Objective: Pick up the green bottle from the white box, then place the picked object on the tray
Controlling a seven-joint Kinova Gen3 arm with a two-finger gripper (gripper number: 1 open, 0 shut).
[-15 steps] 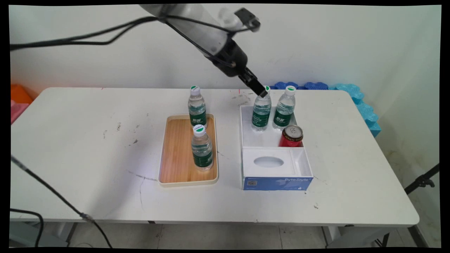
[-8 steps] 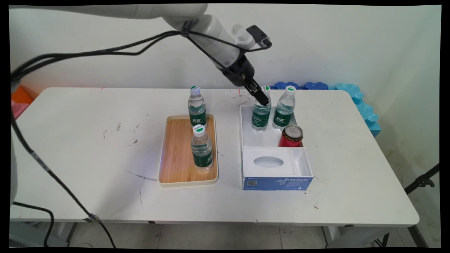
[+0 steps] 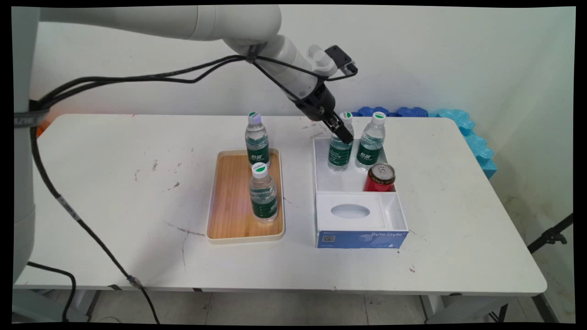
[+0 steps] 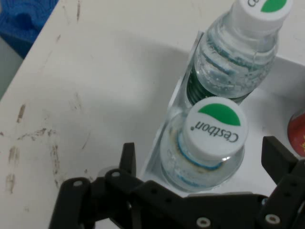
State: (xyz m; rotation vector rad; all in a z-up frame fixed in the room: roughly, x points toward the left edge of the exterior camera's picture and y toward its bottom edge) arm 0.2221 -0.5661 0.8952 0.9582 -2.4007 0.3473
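The gripper [image 4: 202, 160] has its jaws spread wide on either side of the Cestbon water bottle [image 3: 340, 149], below its white-and-green cap [image 4: 214, 126], neither finger touching it. That bottle stands in the far-left corner of the white box [image 3: 321, 183]. Just to its right stands a second bottle [image 3: 370, 144], and near of that a red can [image 3: 380, 178]. Well to the left, a wooden tray [image 3: 229, 201] carries two more bottles [image 3: 263, 195].

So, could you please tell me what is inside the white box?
The white box holds two water bottles and a red can; the can's lower part is hidden.
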